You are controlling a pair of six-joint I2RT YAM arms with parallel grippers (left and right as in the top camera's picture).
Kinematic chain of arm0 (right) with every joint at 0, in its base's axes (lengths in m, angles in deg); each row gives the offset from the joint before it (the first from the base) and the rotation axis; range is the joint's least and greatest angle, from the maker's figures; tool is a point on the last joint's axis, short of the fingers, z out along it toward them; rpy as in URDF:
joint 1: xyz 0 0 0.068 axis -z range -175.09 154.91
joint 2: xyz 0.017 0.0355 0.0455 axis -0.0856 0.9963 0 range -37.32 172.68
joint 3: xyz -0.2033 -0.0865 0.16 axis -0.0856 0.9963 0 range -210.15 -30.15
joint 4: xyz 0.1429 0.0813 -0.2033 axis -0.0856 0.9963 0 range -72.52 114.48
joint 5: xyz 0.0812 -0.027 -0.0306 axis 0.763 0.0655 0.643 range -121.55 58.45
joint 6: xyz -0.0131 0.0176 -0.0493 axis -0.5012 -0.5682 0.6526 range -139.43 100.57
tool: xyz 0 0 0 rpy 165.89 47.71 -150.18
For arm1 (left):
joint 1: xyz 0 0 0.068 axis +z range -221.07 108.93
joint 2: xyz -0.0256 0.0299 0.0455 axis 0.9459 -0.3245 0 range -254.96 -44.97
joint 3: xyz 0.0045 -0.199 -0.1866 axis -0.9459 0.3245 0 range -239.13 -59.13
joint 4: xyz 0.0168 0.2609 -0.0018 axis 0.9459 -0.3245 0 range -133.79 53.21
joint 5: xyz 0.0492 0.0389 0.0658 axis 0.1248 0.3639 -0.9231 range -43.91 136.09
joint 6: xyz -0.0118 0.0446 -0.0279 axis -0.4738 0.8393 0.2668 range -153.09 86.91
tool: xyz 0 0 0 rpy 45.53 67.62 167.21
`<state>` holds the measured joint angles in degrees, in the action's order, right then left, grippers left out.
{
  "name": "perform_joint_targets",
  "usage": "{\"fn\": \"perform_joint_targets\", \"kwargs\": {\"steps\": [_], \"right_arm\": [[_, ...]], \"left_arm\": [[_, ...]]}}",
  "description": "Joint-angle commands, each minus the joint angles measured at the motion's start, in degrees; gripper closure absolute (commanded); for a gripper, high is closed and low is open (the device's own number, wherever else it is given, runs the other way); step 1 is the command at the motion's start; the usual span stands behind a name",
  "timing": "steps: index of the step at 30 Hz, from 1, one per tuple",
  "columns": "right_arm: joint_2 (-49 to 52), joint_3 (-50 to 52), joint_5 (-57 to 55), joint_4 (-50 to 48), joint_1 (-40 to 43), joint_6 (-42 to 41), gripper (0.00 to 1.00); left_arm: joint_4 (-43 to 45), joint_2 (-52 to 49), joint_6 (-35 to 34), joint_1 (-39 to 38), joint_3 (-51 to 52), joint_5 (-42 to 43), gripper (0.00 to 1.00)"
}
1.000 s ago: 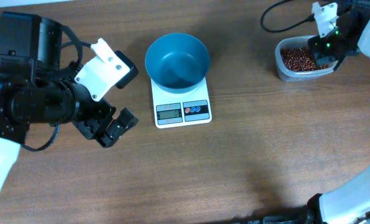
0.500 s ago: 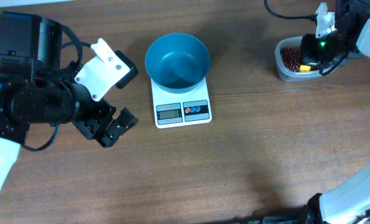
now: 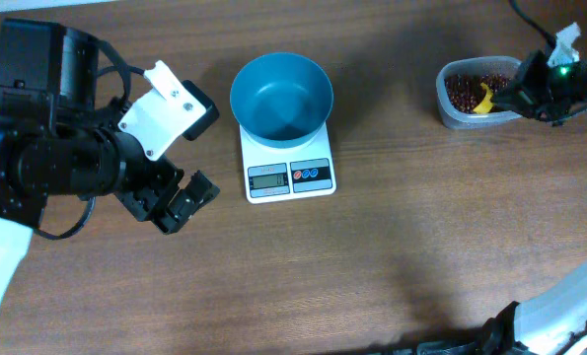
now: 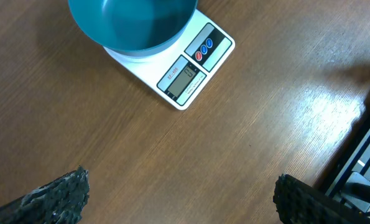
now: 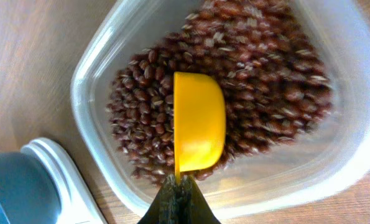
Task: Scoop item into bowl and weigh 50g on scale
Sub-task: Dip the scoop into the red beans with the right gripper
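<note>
Right gripper (image 5: 180,200) swung toward 3 o'clock, now clamping yellow scoop (image 5: 199,121) by its handle. Scoop lies on beans (image 5: 265,68) in clear container (image 5: 94,62), 3 o'clock of empty bowl (image 3: 281,94) atop scale (image 3: 288,177). Left gripper (image 3: 182,200) spread, idle. Step: loading scoop. Next: dig, lift level.

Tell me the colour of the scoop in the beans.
Bright yellow; the scoop among the beans shows best in the right wrist view.

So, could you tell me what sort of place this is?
Probably a robotics lab bench, not a kitchen: a wooden table holds a scale under a teal bowl and a clear container of beans, and the right end effector grips a yellow scoop.
</note>
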<state>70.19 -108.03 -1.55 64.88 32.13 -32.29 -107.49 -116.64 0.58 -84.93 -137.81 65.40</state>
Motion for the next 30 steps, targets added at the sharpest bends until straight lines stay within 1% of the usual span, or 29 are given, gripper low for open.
{"fn": "perform_joint_targets", "kwargs": {"steps": [1, 5, 11, 12, 14, 16, 19, 21, 30], "right_arm": [[3.15, 1.97, -1.14, 1.84, 1.31, -1.40, 0.96], [3.48, 1.97, -1.09, 2.99, 1.75, -1.36, 0.96], [3.43, 1.95, -0.81, 1.92, 2.19, -0.92, 0.96], [3.43, 1.95, -0.11, 1.88, 2.60, -0.90, 0.96], [3.43, 1.90, 5.55, 1.92, 4.28, 3.15, 0.96], [3.43, 1.90, 8.68, 2.05, 5.68, 3.26, 0.96], [3.43, 1.90, 10.36, 3.28, 9.29, 3.93, 0.96], [3.43, 1.90, 15.26, 3.23, 11.19, 6.05, 0.96], [2.80, 1.90, 16.20, 3.26, 12.20, 6.69, 0.96]], "left_arm": [[-0.04, 0.20, 1.09, -0.13, 0.11, 0.85, 0.01], [-0.07, 0.20, 1.09, -0.13, 0.11, 0.85, 0.01], [-0.04, 0.20, 1.09, -0.13, 0.11, 0.85, 0.01], [-0.04, 0.20, 1.09, -0.13, 0.11, 0.85, 0.01], [-0.04, 0.20, 1.09, -0.13, 0.11, 0.85, 0.01], [-0.04, 0.20, 1.09, -0.13, 0.11, 0.85, 0.01], [-0.04, 0.20, 1.09, -0.13, 0.11, 0.85, 0.01], [-0.04, 0.20, 1.09, -0.13, 0.11, 0.85, 0.01], [-0.04, 0.20, 1.09, -0.13, 0.11, 0.85, 0.01]]}}
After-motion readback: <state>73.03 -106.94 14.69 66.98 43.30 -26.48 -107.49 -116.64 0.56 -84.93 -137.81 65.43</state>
